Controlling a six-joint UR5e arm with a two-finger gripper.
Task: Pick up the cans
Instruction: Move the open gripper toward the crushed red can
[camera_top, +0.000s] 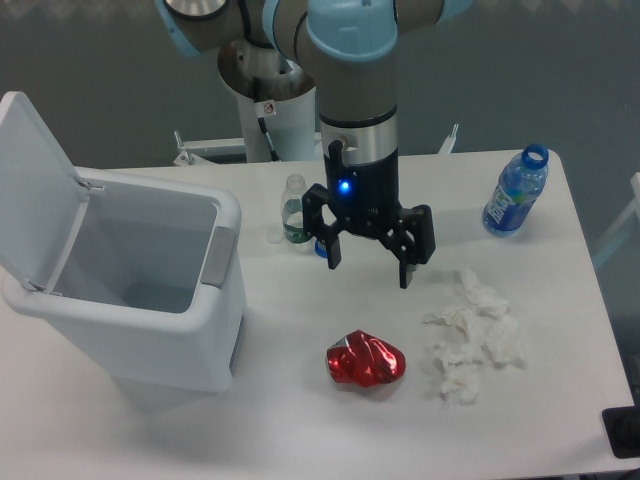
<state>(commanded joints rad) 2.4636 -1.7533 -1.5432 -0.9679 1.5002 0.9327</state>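
While the arm reaches down over the middle of the desk (300, 420), its tool (368, 267) hangs with both fingers spread wide apart and nothing between them, a blue light glowing on its body. Below it and toward the desk's front edge lies the can (366, 361), crushed, shiny red, resting on its side on the white surface, apart from the fingertips above. Just to the can's right, a cluster of tissues (472, 335) is scattered, crumpled, nearer the right edge. Near the far right corner, a bottle (516, 192) with a blue label stands upright, capped. A second bottle (293, 210), clear with a green label, stands toward the back edge, just left of the tool and partly hidden by it. On the left side sits a white bin (170, 300) with its lid (35, 190) swung up and open.
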